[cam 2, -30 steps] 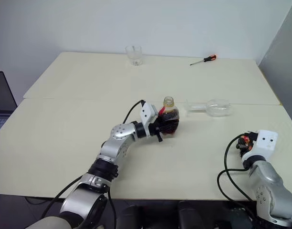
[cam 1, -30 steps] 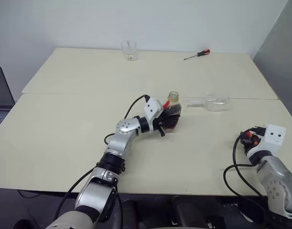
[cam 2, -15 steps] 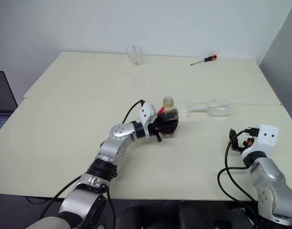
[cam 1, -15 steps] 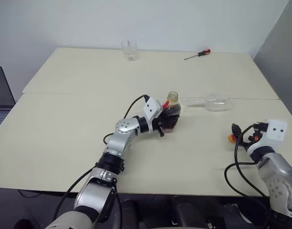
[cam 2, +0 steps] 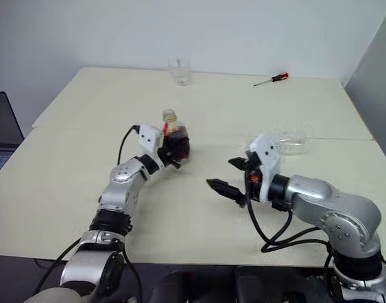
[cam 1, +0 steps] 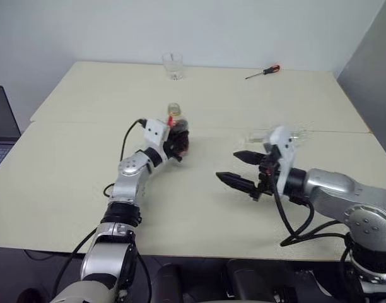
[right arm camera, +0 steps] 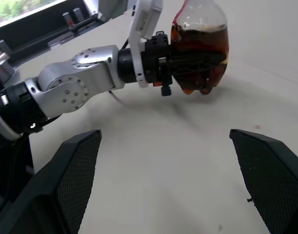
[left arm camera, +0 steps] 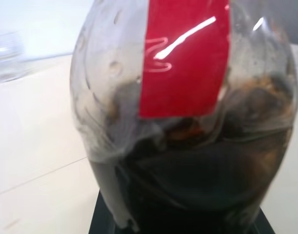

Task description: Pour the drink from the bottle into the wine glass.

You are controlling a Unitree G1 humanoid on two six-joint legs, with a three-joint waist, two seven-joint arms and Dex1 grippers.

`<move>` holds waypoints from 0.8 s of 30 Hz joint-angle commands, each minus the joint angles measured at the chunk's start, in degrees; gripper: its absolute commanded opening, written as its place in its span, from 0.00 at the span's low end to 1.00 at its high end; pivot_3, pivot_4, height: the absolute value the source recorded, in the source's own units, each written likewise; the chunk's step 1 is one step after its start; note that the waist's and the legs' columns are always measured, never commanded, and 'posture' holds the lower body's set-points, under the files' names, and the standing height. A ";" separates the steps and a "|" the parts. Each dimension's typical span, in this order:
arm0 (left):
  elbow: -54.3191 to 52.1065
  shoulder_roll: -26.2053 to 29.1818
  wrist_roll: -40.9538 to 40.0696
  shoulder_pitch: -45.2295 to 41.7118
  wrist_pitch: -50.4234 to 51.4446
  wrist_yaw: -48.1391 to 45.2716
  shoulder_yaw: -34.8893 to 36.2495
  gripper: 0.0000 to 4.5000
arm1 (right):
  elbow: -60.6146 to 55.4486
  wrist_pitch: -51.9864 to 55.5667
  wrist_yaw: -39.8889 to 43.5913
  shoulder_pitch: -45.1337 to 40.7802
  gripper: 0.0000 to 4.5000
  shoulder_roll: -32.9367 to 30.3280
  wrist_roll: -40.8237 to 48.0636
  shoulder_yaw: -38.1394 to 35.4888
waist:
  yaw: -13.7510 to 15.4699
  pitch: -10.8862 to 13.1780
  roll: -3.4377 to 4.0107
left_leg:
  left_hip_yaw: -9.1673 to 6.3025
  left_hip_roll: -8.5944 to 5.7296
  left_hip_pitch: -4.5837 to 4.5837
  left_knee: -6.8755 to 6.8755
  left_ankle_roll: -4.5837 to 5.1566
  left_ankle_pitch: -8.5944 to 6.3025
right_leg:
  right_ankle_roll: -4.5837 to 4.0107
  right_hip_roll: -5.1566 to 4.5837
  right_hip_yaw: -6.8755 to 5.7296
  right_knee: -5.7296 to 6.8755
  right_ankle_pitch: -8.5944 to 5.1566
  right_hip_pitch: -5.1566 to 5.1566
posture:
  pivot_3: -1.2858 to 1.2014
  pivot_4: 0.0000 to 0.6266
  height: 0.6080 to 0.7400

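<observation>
Dark drink (right arm camera: pixel 200 51) in the bottle (cam 1: pixel 177 134), clamped in the left gripper (cam 1: pixel 172 142), has moved left; the right gripper (cam 1: pixel 241 169) swings in, jaws apart, toward the bottle.

Bottle (cam 1: pixel 176 134) left of wine glass (cam 1: pixel 287 134) — glass apparently lying down; tumbler (cam 1: pixel 172 65), screwdriver (cam 1: pixel 262 72) behind.

A broad cream-coloured counter (cam 1: pixel 79 164) made of two panels joined by a seam is carrying three things: a short clear tumbler (cam 1: pixel 172 65) is standing near its far edge, a red-handled screwdriver (cam 1: pixel 262 72) is lying to the tumbler's right, and a clear stemmed wine glass (cam 2: pixel 287 141) is lying on its side beside the seam.
</observation>
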 commanded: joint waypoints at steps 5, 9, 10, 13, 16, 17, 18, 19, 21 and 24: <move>7.71 4.10 2.02 -1.52 -7.22 9.50 5.12 0.17 | 4.62 -5.09 3.60 -4.78 1.00 4.03 -4.25 4.28 | 0.31 -0.01 -0.02 | -0.01 0.03 -0.01 0.00 0.00 0.00 | 0.01 -0.01 -0.11 0.02 0.01 -0.01 | 0.52 0.24 1.00; 8.96 4.15 2.06 -0.51 -8.70 10.25 5.44 0.17 | 7.26 -7.76 2.30 -6.47 1.00 6.49 -8.00 4.66 | 0.41 -0.03 -0.05 | 0.07 0.02 -0.03 0.02 -0.01 0.01 | 0.00 -0.11 -0.19 0.03 0.02 -0.01 | 0.52 0.24 1.00; 9.08 3.99 2.02 -0.30 -8.84 10.73 5.59 0.17 | 7.85 -8.20 1.63 -6.92 1.00 7.62 -8.27 3.95 | 0.41 -0.05 -0.08 | 0.07 0.01 -0.03 0.03 -0.01 0.01 | 0.01 -0.12 -0.21 0.03 0.02 0.00 | 0.52 0.24 1.00; 9.50 3.14 1.51 0.62 -8.90 12.49 6.20 0.17 | 9.56 -9.14 -0.33 -8.12 1.00 9.89 -10.00 2.72 | 0.44 -0.07 -0.11 | 0.08 0.02 -0.03 0.03 -0.01 0.01 | -0.02 -0.12 -0.22 0.05 0.03 0.00 | 0.52 0.24 1.00; 9.37 2.16 0.57 1.45 -8.19 13.32 6.92 0.17 | 10.18 -8.82 -0.23 -8.65 1.00 10.19 -10.76 2.69 | 0.41 -0.09 -0.12 | 0.08 0.03 -0.03 0.03 -0.02 0.01 | -0.05 -0.13 -0.25 0.06 0.05 0.00 | 0.52 0.24 1.00; 9.25 1.83 0.12 1.71 -7.89 13.62 7.41 0.17 | 10.34 -8.69 -0.06 -8.80 1.00 10.21 -10.92 2.70 | 0.40 -0.11 -0.12 | 0.09 0.03 -0.03 0.03 -0.02 0.01 | -0.06 -0.13 -0.24 0.07 0.06 0.00 | 0.52 0.24 1.00; 9.05 1.61 -0.40 1.95 -7.68 13.79 7.88 0.17 | 10.47 -8.56 0.19 -8.93 1.00 10.25 -11.14 2.72 | 0.38 -0.11 -0.12 | 0.09 0.03 -0.02 0.03 -0.01 0.01 | -0.06 -0.13 -0.24 0.08 0.06 0.01 | 0.52 0.24 1.00; 8.86 1.56 -0.74 2.13 -7.49 13.85 8.19 0.17 | 10.60 -8.51 0.42 -9.06 1.00 10.28 -11.34 2.79 | 0.37 -0.12 -0.12 | 0.09 0.03 -0.01 0.03 -0.02 0.01 | -0.06 -0.13 -0.24 0.09 0.05 0.01 | 0.52 0.24 1.00; 8.36 1.59 -1.14 2.54 -7.08 14.12 8.71 0.17 | 10.87 -8.55 0.79 -9.34 1.00 10.40 -11.59 2.94 | 0.32 -0.12 -0.12 | 0.09 0.03 0.00 0.03 -0.01 0.01 | -0.05 -0.13 -0.24 0.09 0.05 0.01 | 0.52 0.24 1.00; 7.58 1.87 -1.54 2.97 -6.54 14.00 9.11 0.47 | 11.36 -8.78 1.06 -9.72 1.00 10.71 -12.02 3.28 | 0.29 -0.13 -0.11 | 0.09 0.03 0.01 0.03 -0.02 0.01 | -0.05 -0.13 -0.23 0.10 0.05 0.01 | 0.52 0.24 1.00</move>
